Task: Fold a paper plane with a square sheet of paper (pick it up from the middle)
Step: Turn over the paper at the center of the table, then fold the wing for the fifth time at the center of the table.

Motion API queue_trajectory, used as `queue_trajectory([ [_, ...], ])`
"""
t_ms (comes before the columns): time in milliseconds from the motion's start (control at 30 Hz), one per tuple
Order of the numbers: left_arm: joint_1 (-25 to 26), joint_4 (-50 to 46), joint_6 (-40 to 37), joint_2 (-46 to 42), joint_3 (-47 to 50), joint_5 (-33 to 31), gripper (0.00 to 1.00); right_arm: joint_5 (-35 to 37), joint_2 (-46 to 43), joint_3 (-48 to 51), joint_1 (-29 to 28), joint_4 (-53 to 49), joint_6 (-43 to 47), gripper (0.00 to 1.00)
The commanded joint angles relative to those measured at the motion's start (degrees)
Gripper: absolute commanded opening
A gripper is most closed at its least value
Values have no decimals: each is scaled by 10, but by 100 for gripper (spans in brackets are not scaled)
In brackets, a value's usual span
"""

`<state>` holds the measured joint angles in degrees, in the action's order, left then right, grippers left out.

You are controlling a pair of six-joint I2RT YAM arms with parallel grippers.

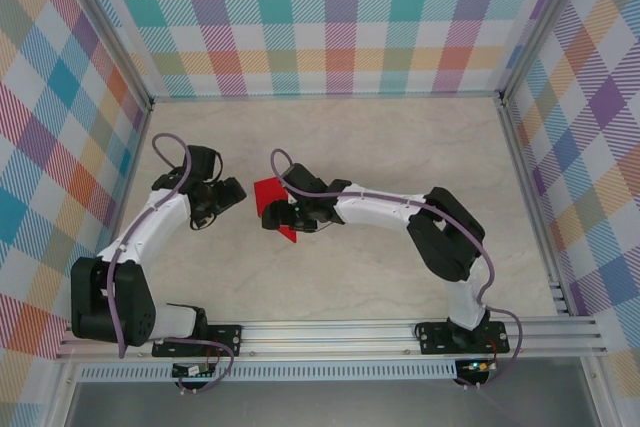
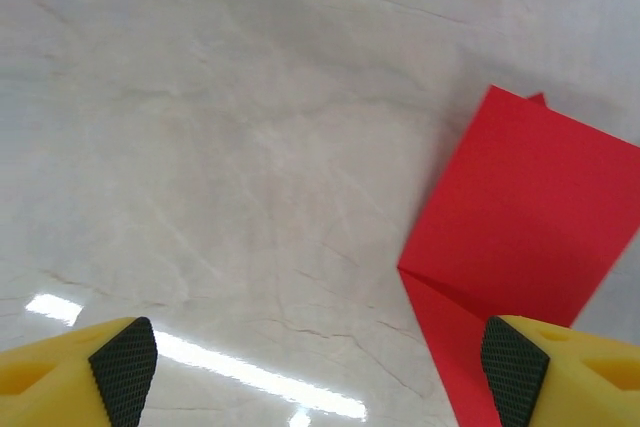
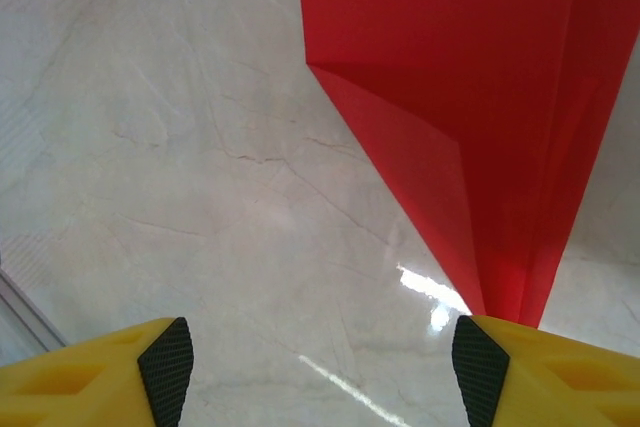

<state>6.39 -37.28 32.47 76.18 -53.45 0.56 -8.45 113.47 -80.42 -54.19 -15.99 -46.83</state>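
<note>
Lying on the pale marbled table (image 1: 400, 277): one red paper (image 1: 267, 195), partly folded. It is broad and flat at one end and narrows to a point at the other, with creases running along its length. From above it sits between my two grippers. It is just beside my left gripper (image 1: 222, 199), and partly covered by my right gripper (image 1: 280, 217), which hides the middle of the paper from overhead.

Item, left fingers: yellow, with black ribbed pads (image 2: 125, 367). The jaws stand wide apart and hold nothing, with bare table between them. The paper lies ahead and to the right of them, its broad end farthest off. Its narrower part runs down behind the finger on the right of my wrist view. I cannot tell whether it touches that finger.

Item, right fingers: yellow, with the same black pads (image 3: 165, 367). The jaws are spread wide and grip nothing, again with bare table between them. The pointed end of the paper comes down to the tip of the finger on the right of that wrist view, and its broad end lies well beyond. A raised fold runs along the narrow part.

Item, surroundings: checked walls (image 1: 340, 17) in pastel colours close the table on three sides. A metal rail (image 1: 330, 332) runs along the near edge and carries both arm bases.
</note>
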Motion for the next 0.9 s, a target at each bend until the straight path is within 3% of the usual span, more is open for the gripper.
queue_trajectory([
  [0,-19,18,14,-14,16,21,88,-9,23,-36,5,10,17,70],
  [433,-27,27,17,3,24,39,88,-5,53,-65,13,0,17,67],
  [667,-36,26,20,-2,26,32,89,-82,58,-65,13,53,25,64],
  [867,-43,30,22,-3,31,36,89,-47,95,-84,18,25,6,62],
])
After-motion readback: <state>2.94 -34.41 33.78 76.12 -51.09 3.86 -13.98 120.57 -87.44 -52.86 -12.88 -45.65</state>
